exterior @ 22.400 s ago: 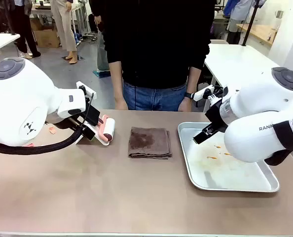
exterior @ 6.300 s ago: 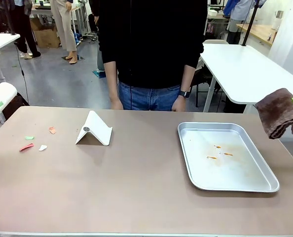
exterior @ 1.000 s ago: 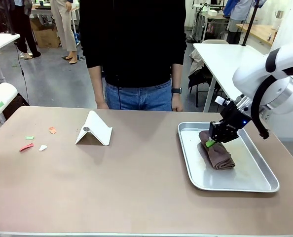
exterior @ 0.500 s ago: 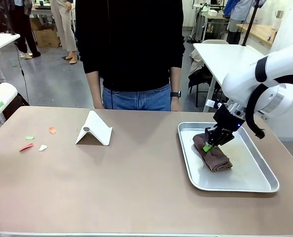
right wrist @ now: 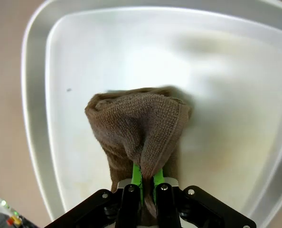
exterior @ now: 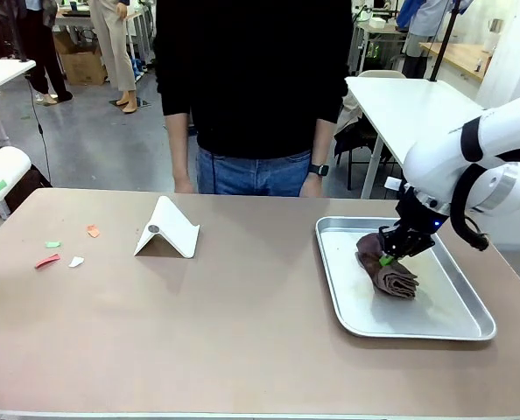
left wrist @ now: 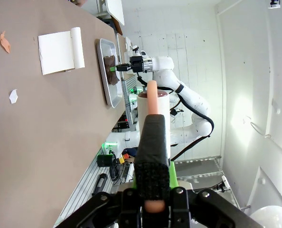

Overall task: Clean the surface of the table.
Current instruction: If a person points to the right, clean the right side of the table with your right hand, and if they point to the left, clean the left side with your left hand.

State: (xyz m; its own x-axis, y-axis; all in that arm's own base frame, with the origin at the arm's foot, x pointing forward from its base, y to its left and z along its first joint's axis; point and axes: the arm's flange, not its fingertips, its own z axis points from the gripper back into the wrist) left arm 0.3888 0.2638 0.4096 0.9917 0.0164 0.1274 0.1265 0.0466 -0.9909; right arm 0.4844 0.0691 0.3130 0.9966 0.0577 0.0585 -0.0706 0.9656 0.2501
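Observation:
The tan-brown table (exterior: 242, 332) carries a silver metal tray (exterior: 470, 328) at the right. A crumpled brown cloth (exterior: 391, 276) lies in the tray, and my right gripper (exterior: 388, 256) is shut on its upper end, pressing it to the tray floor. In the right wrist view the green fingers pinch a fold of the cloth (right wrist: 136, 123) at the right gripper (right wrist: 145, 183) over the tray (right wrist: 36, 95). My left gripper (left wrist: 152, 178) is shut on the pink handle of a white lint roller (left wrist: 153, 102), held off the table's left end, where the roller (exterior: 2, 168) shows.
Small paper scraps (exterior: 47, 260) lie near the table's left end, red, green, white and orange. A white folded stand (exterior: 165, 229) sits left of centre. A person in a black top (exterior: 251, 87) stands at the far edge, hands hanging down.
My right gripper has dragged the cloth a little left and then back right inside the tray. The person has shifted slightly. The left roller has been lifted from the white stand and carried off the table's left end.

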